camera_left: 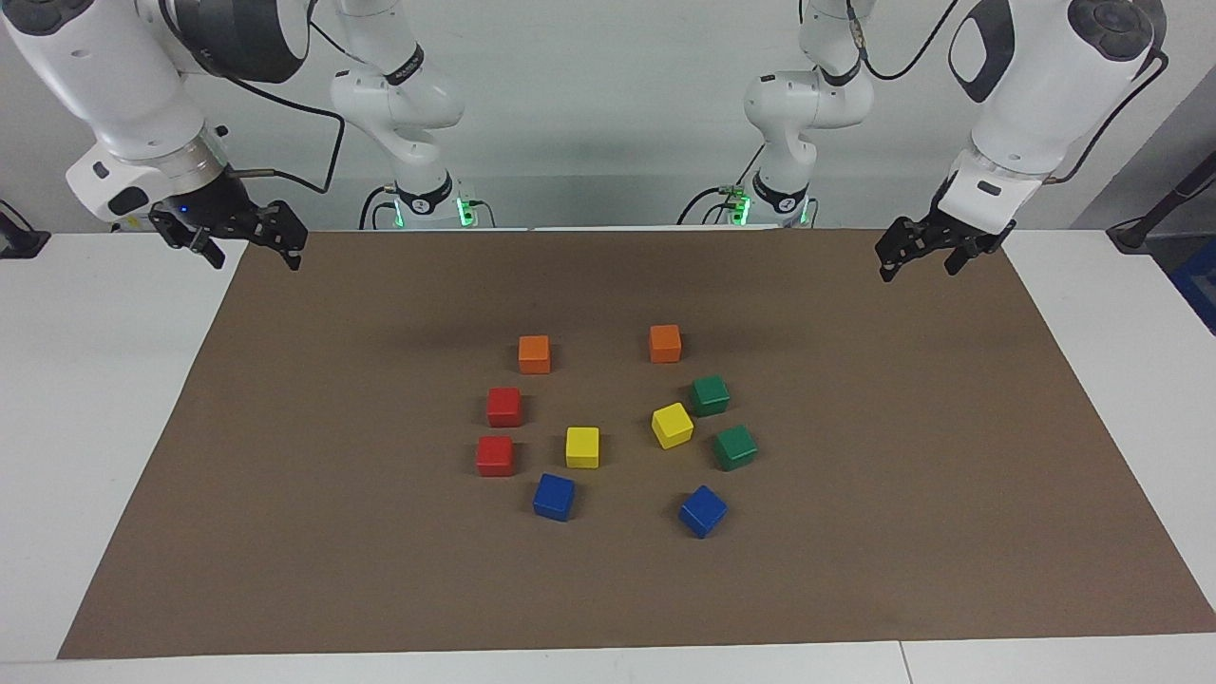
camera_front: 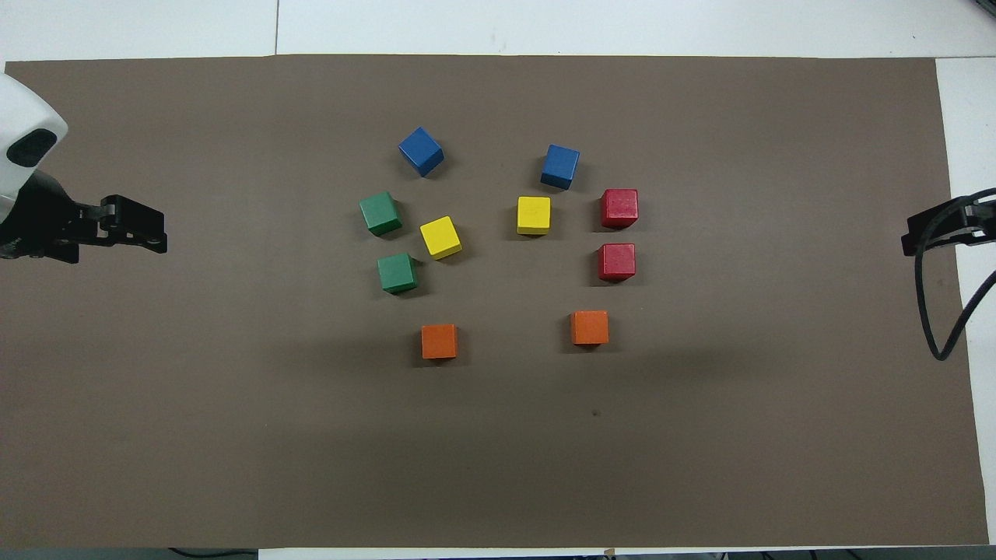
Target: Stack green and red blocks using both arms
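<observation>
Facing view: the left pincer [camera_left: 926, 249] and right pincer [camera_left: 242, 239] hang spread wide and empty over the brown mat's [camera_left: 380, 570] corners nearest the robots. Two red blocks [camera_left: 503, 407] sit toward the right arm's end, two green blocks [camera_left: 710, 395] toward the left arm's.

Overhead view: all four lie single (none stacked) among orange [camera_front: 440, 341], yellow [camera_front: 534, 215] and blue cubes [camera_front: 421, 151] on the tabletop [camera_front: 622, 27].
</observation>
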